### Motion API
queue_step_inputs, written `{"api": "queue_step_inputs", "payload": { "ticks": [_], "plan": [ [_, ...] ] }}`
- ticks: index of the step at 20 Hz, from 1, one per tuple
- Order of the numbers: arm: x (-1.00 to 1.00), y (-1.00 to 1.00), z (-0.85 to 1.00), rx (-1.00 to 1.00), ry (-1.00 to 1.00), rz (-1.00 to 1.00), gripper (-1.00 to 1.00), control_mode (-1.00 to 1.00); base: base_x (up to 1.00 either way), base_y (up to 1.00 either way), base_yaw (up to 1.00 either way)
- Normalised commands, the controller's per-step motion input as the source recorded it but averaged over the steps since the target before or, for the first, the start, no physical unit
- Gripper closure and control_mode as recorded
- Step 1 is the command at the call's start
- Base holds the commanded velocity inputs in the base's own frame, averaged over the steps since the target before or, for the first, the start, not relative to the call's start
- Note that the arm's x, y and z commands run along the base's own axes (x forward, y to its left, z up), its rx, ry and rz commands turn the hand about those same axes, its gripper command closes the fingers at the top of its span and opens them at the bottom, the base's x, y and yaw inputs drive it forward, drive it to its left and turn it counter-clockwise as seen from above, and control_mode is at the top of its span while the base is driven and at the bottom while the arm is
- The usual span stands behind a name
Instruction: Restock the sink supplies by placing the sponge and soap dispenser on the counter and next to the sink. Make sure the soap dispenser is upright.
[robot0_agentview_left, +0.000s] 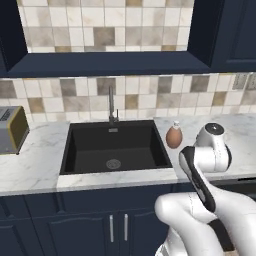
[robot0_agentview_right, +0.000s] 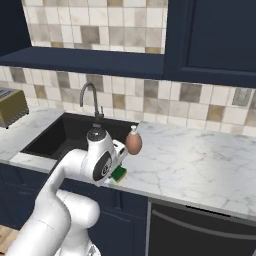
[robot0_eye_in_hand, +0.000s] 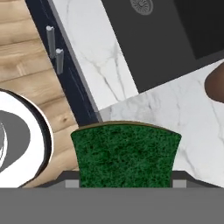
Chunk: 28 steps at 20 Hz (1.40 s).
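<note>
My gripper (robot0_eye_in_hand: 126, 183) is shut on the sponge (robot0_eye_in_hand: 126, 153), a flat block with a green face, held between both fingers. In the right base view the sponge (robot0_agentview_right: 119, 174) hangs just over the front edge of the white marble counter (robot0_agentview_right: 200, 160), right of the sink (robot0_agentview_right: 65, 135). The soap dispenser (robot0_agentview_right: 133, 141), a brownish-orange bottle with a pale pump, stands upright on the counter beside the sink's right rim, just behind the sponge. From the left base view the soap dispenser (robot0_agentview_left: 174, 136) is to the right of the black sink (robot0_agentview_left: 115, 147).
A thin metal faucet (robot0_agentview_left: 111, 107) rises behind the basin. A toaster (robot0_agentview_left: 11, 129) sits on the counter far left. Dark blue cabinet doors with metal handles (robot0_eye_in_hand: 54, 48) run below the counter, and wall cabinets hang above. The marble stretches to the right of the bottle.
</note>
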Motion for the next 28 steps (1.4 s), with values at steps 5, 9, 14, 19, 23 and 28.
{"api": "queue_step_inputs", "payload": {
  "ticks": [5,9,14,19,23,28],
  "plan": [
    [0.75,0.00,-0.14,0.00,0.24,0.14,1.00,-1.00,0.00,0.00,0.00],
    [0.37,-0.07,-0.34,0.00,0.10,0.21,1.00,-1.00,0.00,0.00,0.00],
    [0.08,-0.31,-0.42,0.00,0.00,0.19,1.00,-1.00,0.00,0.00,0.00],
    [0.05,-0.04,-0.35,0.00,0.00,0.12,1.00,-1.00,0.00,0.00,0.00],
    [0.12,0.11,-0.25,0.00,0.00,0.05,1.00,-1.00,0.00,0.00,0.00],
    [0.19,0.06,-0.16,0.00,0.00,0.00,1.00,-1.00,0.00,0.00,0.00]
  ]
}}
